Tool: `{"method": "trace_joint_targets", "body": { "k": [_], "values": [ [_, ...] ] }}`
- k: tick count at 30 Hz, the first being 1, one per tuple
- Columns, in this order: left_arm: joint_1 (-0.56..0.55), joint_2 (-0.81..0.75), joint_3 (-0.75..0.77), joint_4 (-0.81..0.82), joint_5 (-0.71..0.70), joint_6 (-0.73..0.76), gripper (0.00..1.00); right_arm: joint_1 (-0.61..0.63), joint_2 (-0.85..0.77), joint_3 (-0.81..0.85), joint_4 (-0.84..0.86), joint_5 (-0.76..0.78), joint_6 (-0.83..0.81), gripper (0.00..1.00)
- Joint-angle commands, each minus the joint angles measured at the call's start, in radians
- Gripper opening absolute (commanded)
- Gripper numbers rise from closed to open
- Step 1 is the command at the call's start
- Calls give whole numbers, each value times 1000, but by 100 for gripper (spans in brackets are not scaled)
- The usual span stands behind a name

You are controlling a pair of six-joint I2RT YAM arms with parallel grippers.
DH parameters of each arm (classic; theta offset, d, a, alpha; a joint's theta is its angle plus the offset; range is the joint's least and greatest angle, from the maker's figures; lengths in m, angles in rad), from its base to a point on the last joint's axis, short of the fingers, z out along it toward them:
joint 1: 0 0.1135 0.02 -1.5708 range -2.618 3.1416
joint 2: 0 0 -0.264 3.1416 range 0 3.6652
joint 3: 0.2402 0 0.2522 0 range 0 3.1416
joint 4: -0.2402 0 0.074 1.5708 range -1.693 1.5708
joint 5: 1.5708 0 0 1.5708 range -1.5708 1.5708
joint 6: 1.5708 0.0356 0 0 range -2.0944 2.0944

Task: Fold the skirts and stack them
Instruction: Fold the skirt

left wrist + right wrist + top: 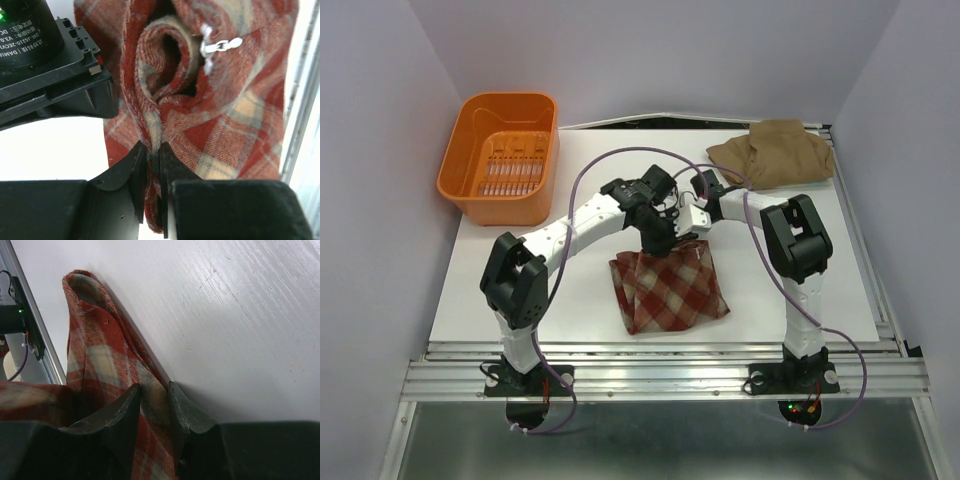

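Observation:
The red-and-cream plaid skirt [668, 290] lies partly folded on the white table, its far edge lifted. My left gripper [658, 240] is shut on a fold of the plaid skirt [225, 125] at that lifted edge. My right gripper [692, 228] is part open around the plaid skirt [105, 365] close beside it, just above the table. The tan-brown skirt [775, 152] lies crumpled at the far right corner. The pastel floral skirt is out of view.
An orange plastic basket [503, 157] stands at the far left of the table [510, 300]. The table's metal front rail [660, 375] runs along the near edge, and purple cables loop above both arms.

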Motion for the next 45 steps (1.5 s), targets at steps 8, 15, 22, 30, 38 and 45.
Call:
{"method": "trace_joint_targets", "body": {
  "k": [8, 15, 22, 30, 38, 45],
  "values": [
    [44, -70, -194, 294, -136, 22, 0, 7, -21, 18, -57, -13, -24, 34],
    [38, -117, -302, 434, -199, 34, 0, 7, -22, 64, -73, 17, -3, 34],
    [-2, -194, -348, 419, -197, 57, 2, 7, -18, 228, -82, 118, 86, 35],
    [-57, -243, -380, 411, -232, 68, 2, -11, 38, 354, -87, 238, 105, 20],
    [-57, -222, -329, 396, -277, 80, 2, -11, 116, 263, -188, 128, -18, 1],
    [-29, -163, -270, 413, -312, 118, 2, 0, 91, 144, -189, 25, -35, 1]
  ]
}}
